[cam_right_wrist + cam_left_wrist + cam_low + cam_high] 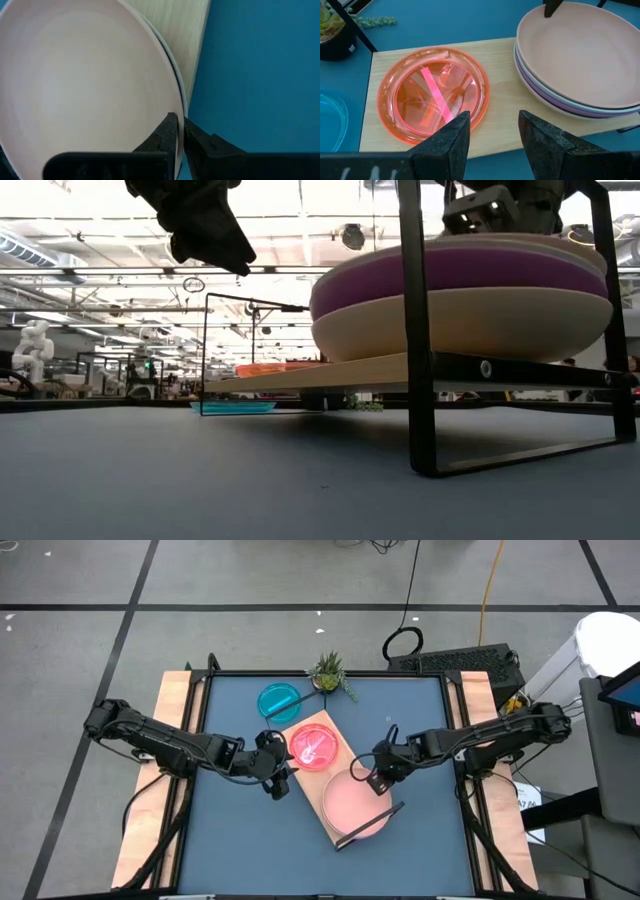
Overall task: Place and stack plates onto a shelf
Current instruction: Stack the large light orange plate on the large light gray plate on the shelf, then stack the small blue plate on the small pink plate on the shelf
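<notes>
High view: the shelf (318, 772) lies slantwise mid-table. A salmon pink plate (355, 802) tops the stack of large plates on its near end; a magenta-orange pair of translucent plates (314, 747) sits on the far end. The cyan plate (279, 701) rests on the blue tabletop (230, 840) beyond the shelf, near a small potted plant (328, 671). The left gripper (281, 772) hangs at the shelf's left edge beside the translucent plates. The right gripper (372, 774) is at the far-right rim of the pink plate.

Low view: the purple plate (455, 275) rests on the cream plate (470, 322) on the shelf board, framed by black wire. The cyan plate is far behind, on the table.

Left wrist view: the fingers (449, 142) stand apart with nothing between them, just short of the translucent plates' rim.

Right wrist view: the fingers (165, 132) sit almost together with only a thin slit, right at the pink plate's rim; whether they pinch it cannot be told.

A white label with printed characters shows at the right of the table in the high view.
</notes>
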You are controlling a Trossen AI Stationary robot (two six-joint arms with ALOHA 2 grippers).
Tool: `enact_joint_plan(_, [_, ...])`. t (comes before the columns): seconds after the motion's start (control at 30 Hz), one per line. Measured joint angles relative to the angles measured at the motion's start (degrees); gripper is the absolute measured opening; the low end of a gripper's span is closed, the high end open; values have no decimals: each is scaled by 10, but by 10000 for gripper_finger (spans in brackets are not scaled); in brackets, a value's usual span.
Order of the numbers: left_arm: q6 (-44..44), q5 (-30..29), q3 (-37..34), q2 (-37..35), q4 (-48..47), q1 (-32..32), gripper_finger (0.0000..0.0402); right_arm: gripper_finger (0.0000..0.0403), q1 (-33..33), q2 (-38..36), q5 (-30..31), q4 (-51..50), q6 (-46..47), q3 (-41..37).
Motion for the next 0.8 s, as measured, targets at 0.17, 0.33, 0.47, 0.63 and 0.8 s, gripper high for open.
enact_joint_plan(0.17, [0,0,0,0,0,0,175,12,-3,0,1,2,-4,-3])
enact_joint_plan(0.33, [0,0,0,0,0,0,175,12,-4,0,4,13,-5,-3])
enact_joint_plan(0.47, [-1,0,0,0,0,0,175,16,-4,-8,7,13,-4,-4])
enact_joint_plan(0.63, [0,0,0,0,0,0,175,43,-4,-34,20,9,11,-4])
enact_joint_plan(0.8, [2,0,0,0,0,1,175,80,-9,-70,19,8,20,-4])
